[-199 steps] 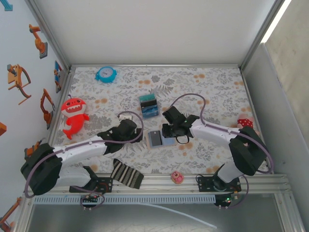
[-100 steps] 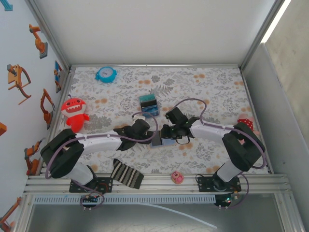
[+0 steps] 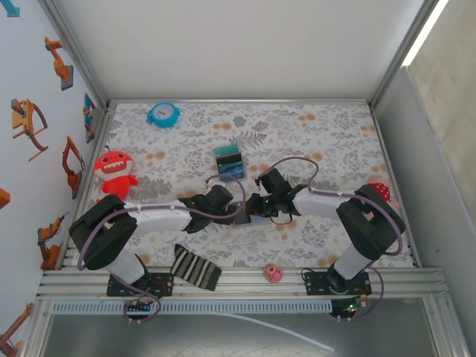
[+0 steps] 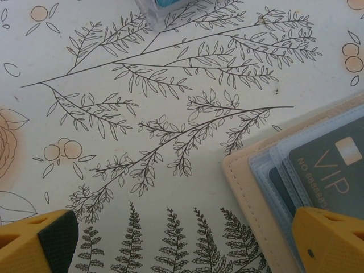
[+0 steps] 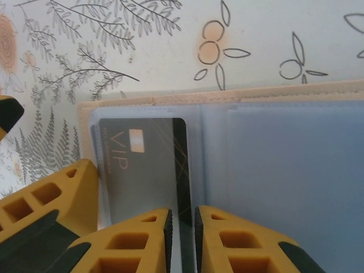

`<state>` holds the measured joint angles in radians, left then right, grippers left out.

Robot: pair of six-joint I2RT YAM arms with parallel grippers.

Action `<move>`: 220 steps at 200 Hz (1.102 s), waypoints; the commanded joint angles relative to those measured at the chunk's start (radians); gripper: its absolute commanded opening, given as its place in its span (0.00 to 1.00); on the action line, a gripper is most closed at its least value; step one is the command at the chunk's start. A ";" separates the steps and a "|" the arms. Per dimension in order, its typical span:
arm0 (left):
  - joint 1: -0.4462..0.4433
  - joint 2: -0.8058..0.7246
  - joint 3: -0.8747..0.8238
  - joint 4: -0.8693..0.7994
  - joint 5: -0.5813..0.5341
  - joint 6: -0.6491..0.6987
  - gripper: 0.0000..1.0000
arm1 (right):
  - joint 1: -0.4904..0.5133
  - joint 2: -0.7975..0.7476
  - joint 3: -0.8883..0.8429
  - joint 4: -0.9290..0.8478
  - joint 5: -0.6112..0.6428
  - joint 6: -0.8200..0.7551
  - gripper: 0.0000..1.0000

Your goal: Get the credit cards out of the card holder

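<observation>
The small folding card holder (image 5: 284,170), tan on the outside with pale blue clear-sleeved panels inside, lies open and flat on the floral-printed tablecloth (image 4: 142,85). In the top view it sits near the front middle of the table, between the two grippers. A dark grey card marked VIP (image 5: 142,165) sits in its left sleeve.

The right gripper (image 5: 182,213) is clenched almost to nothing, with a thin slit between its yellow fingers set right over the card's right edge. Whether anything is pinched in that slit cannot be told. The left gripper (image 4: 182,242) is released and spread wide: one finger is out over bare cloth, the other (image 4: 330,239) is at the holder's tan corner. It is unclear whether that finger presses down or merely hangs above the holder.

The risks come from that uncertainty. If the right fingers catch the clear sleeve along with the card, a pull would probably drag the whole light holder across the cloth or fold it shut. With no firm hold-down from the left finger, nothing would stop that. A grip this shallow, on an edge only, could also slip off the slick plastic. The two sets of fingers work very near each other — a small drift could knock them together, or leave the left finger blocking the card's way out.
</observation>
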<state>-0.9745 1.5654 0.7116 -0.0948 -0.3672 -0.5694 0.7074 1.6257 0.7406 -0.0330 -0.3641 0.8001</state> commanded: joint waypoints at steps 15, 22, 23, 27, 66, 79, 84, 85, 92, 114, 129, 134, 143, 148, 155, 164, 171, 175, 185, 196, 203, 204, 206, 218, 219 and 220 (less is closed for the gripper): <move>-0.006 0.029 0.036 -0.047 -0.001 -0.004 0.97 | -0.020 0.022 -0.044 0.086 -0.038 0.048 0.18; -0.006 0.035 0.041 -0.056 -0.002 -0.003 0.97 | -0.022 0.023 -0.050 0.099 -0.043 0.053 0.18; -0.006 0.036 0.042 -0.056 -0.002 -0.004 0.97 | -0.022 0.022 -0.051 0.101 -0.044 0.054 0.18; -0.006 0.037 0.044 -0.061 -0.003 -0.003 0.97 | -0.022 0.024 -0.054 0.109 -0.048 0.056 0.18; -0.010 0.047 0.052 -0.078 -0.011 0.001 0.97 | -0.035 0.021 -0.094 0.205 -0.100 0.095 0.14; -0.010 0.047 0.052 -0.080 -0.011 -0.001 0.97 | -0.042 0.016 -0.112 0.248 -0.120 0.112 0.12; -0.010 0.048 0.052 -0.081 -0.011 -0.001 0.97 | -0.046 0.014 -0.117 0.264 -0.127 0.120 0.12; -0.010 0.047 0.052 -0.081 -0.011 -0.001 0.97 | -0.046 0.014 -0.118 0.268 -0.129 0.121 0.12; -0.010 0.047 0.052 -0.083 -0.013 -0.003 0.97 | -0.050 0.011 -0.128 0.296 -0.140 0.134 0.12; -0.013 0.047 0.053 -0.089 -0.018 -0.003 0.97 | -0.064 0.008 -0.150 0.370 -0.170 0.166 0.11; -0.015 0.047 0.052 -0.093 -0.021 -0.003 0.97 | -0.072 0.009 -0.162 0.407 -0.185 0.185 0.11; -0.016 0.047 0.052 -0.094 -0.022 -0.003 0.97 | -0.074 0.008 -0.165 0.419 -0.190 0.190 0.11; -0.016 0.046 0.052 -0.096 -0.024 -0.003 0.97 | -0.078 0.006 -0.171 0.435 -0.197 0.198 0.11; -0.016 0.045 0.052 -0.097 -0.025 -0.002 0.97 | -0.079 0.004 -0.173 0.440 -0.200 0.200 0.11; -0.016 0.045 0.052 -0.098 -0.026 -0.003 0.97 | -0.081 0.000 -0.175 0.443 -0.201 0.203 0.11; -0.018 0.043 0.052 -0.098 -0.028 -0.004 0.97 | -0.083 -0.007 -0.177 0.444 -0.200 0.202 0.11; -0.018 0.042 0.052 -0.098 -0.028 -0.003 0.97 | -0.084 -0.012 -0.180 0.444 -0.199 0.202 0.11; -0.018 0.042 0.052 -0.098 -0.028 -0.003 0.97 | -0.085 -0.014 -0.181 0.444 -0.198 0.202 0.11; -0.019 0.043 0.054 -0.098 -0.030 -0.002 0.97 | -0.088 -0.021 -0.183 0.443 -0.197 0.202 0.11; -0.020 0.044 0.055 -0.098 -0.030 -0.002 0.97 | -0.089 -0.024 -0.185 0.441 -0.196 0.203 0.11; -0.020 0.046 0.055 -0.099 -0.031 -0.001 0.97 | -0.089 -0.027 -0.187 0.438 -0.194 0.202 0.12; -0.020 0.046 0.055 -0.099 -0.031 -0.001 0.97 | -0.089 -0.026 -0.186 0.437 -0.194 0.202 0.12; -0.020 0.046 0.055 -0.099 -0.032 -0.001 0.97 | -0.089 -0.026 -0.186 0.437 -0.194 0.202 0.11; -0.019 0.048 0.058 -0.100 -0.031 -0.002 0.97 | -0.089 -0.028 -0.186 0.431 -0.194 0.200 0.12; -0.020 0.047 0.057 -0.099 -0.031 -0.001 0.97 | -0.089 -0.028 -0.186 0.431 -0.193 0.199 0.12; -0.020 0.047 0.057 -0.099 -0.031 -0.002 0.97 | -0.089 -0.029 -0.186 0.430 -0.193 0.199 0.12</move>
<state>-0.9852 1.5932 0.7528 -0.1471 -0.3985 -0.5701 0.6231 1.6245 0.5621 0.3714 -0.5430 0.9939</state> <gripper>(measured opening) 0.970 0.117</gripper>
